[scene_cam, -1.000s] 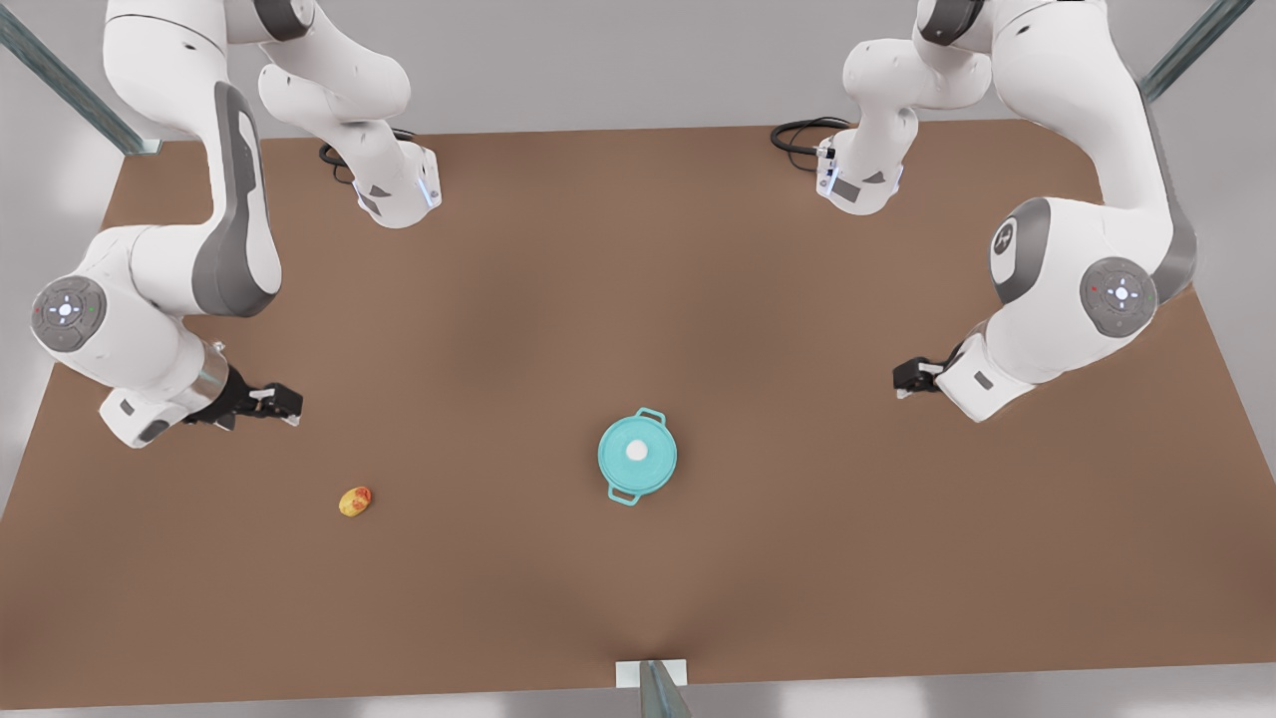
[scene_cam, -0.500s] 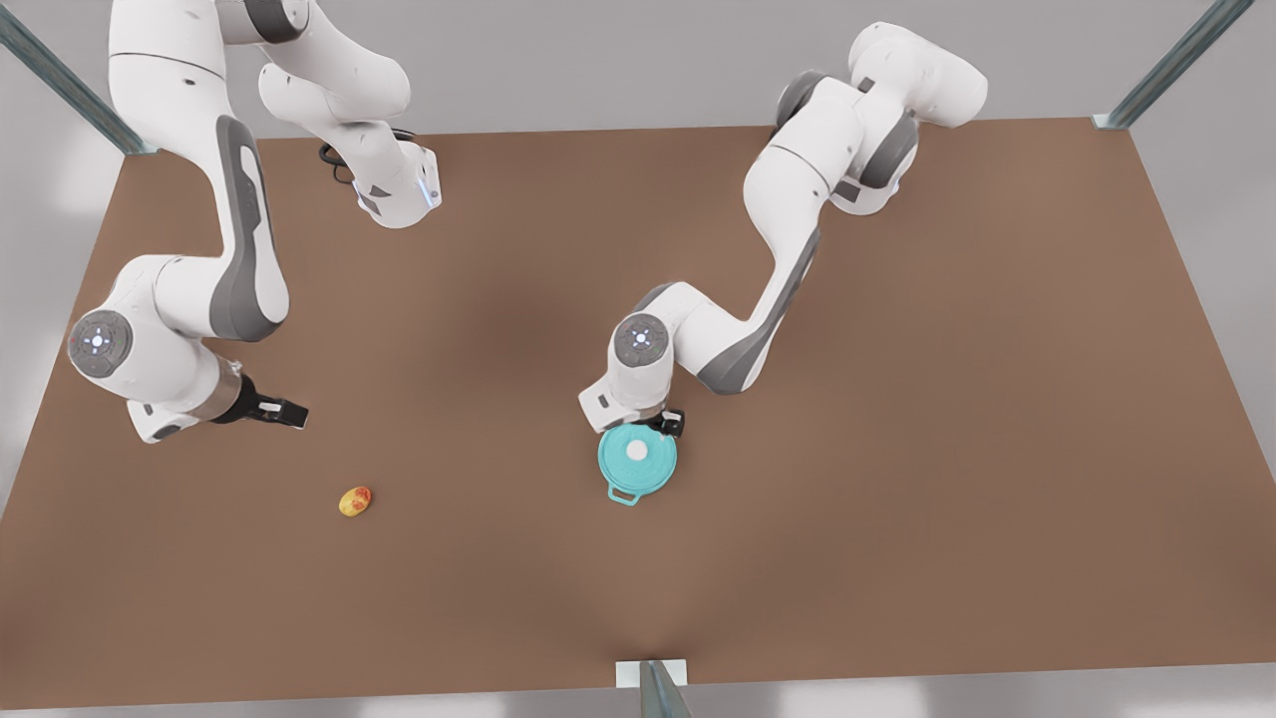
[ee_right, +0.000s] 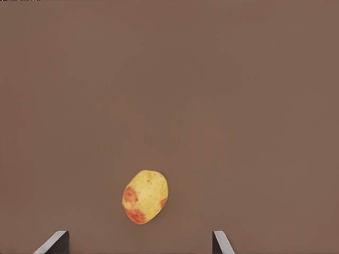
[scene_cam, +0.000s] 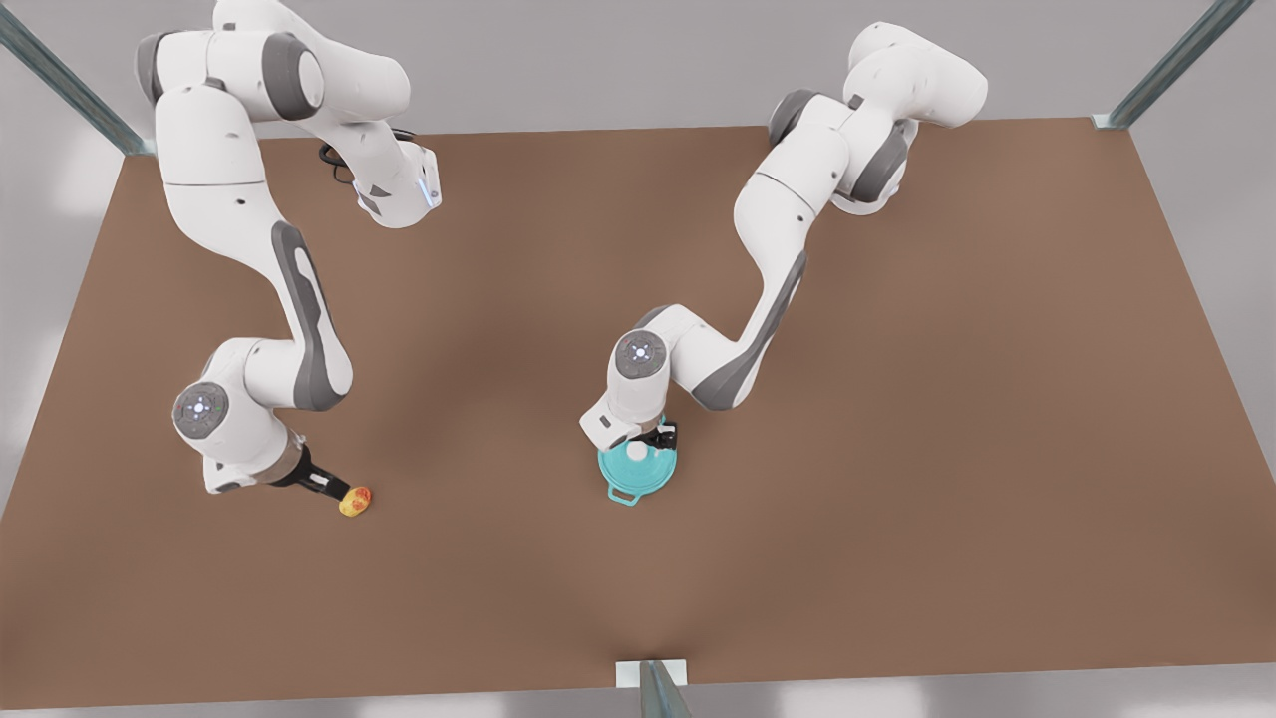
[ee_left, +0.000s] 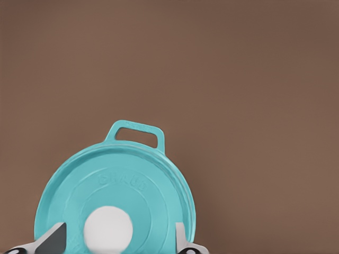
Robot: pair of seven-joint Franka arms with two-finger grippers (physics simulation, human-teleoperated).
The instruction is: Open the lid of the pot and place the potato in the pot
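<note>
Left gripper (scene_cam: 654, 442) apart astride the pot lid (scene_cam: 638, 469) knob, lid seated on pot (scene_cam: 625, 493); right gripper (scene_cam: 334, 488) apart, seemingly just short of the potato (scene_cam: 355, 501), for pickup.

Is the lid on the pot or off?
On. The pot lid sits flat on the pot, and the left claw is open around its white knob.

A brown table (scene_cam: 897, 399) under grey walls, 3 metal struts (scene_cam: 60, 75) at its edges.
</note>
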